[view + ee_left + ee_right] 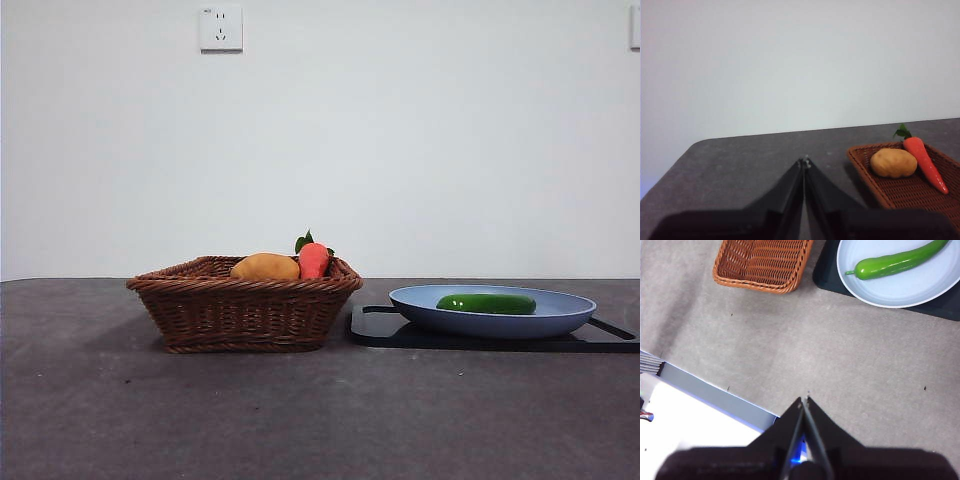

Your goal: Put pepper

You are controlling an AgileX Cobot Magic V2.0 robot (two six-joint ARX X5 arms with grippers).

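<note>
The pepper [487,303], glossy green and elongated, lies on a pale blue plate [420,300] at the right of the table. It also shows in the right wrist view [897,262] on the plate [900,292]. My right gripper [805,400] is shut and empty, high above the bare table, well short of the plate. My left gripper [804,161] is shut and empty, over the table to the left of the wicker basket [890,200]. Neither arm shows in the front view.
The brown wicker basket [245,310] stands left of the plate and holds a tan potato [265,267] and a red-orange carrot [314,260]. The plate sits on a black tray [375,328]. The table's front edge [715,390] is below my right gripper.
</note>
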